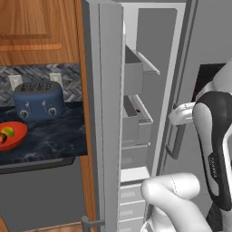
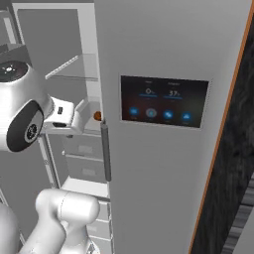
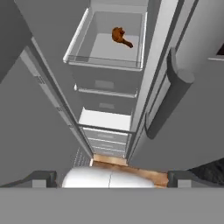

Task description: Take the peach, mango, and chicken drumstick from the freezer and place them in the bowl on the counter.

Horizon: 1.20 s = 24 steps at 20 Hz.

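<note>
Bowl (image 1: 12, 136), cut off at frame edge: two fruits, hard to tell apart. Freezer (image 3: 114, 87) shelf: chicken drumstick (image 3: 120, 36). Gripper (image 3: 111, 177): open, empty.

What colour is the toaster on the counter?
Blue. The toaster shows best in the left base view, standing on the dark marbled counter.

All three views toward open freezer (image 1: 136, 113)

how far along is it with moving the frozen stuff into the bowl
Two fruits already lie in the bowl on the counter, seemingly the mango and peach. The open, empty gripper faces the open freezer. Left: the chicken drumstick, on its shelf.
</note>
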{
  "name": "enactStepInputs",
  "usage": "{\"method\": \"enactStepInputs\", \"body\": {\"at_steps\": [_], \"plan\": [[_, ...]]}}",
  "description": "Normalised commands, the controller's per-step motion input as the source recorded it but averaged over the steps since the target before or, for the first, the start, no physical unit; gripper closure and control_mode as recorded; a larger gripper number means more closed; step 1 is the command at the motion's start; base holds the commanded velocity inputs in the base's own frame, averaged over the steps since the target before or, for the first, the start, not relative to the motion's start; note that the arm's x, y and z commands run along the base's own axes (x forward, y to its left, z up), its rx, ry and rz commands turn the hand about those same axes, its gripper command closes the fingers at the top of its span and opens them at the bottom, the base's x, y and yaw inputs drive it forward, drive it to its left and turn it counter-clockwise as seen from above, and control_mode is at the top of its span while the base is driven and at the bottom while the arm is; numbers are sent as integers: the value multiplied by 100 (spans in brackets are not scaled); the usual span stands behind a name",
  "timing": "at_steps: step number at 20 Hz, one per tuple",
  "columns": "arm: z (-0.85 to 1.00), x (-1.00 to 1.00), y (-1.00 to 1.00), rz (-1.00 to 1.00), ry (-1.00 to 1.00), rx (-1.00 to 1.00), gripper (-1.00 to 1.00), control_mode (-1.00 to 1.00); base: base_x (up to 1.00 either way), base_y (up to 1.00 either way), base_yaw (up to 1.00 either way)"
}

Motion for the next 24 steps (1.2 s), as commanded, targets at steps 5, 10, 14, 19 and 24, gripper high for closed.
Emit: {"method": "enactStepInputs", "body": {"at_steps": [5, 10, 14, 19, 24], "plan": [[0, 34, 16, 21, -17, 5, -100, -100, 0, 0, 0], [0, 53, 36, 0, 7, 0, -100, -100, 0, 0, 0], [2, 60, 4, 0, 17, 0, -100, -100, 0, 0, 0], [-29, 63, 0, 0, 4, 0, -100, -100, 0, 0, 0], [-65, 56, 0, 0, 0, -1, -100, -100, 0, 0, 0]]}}
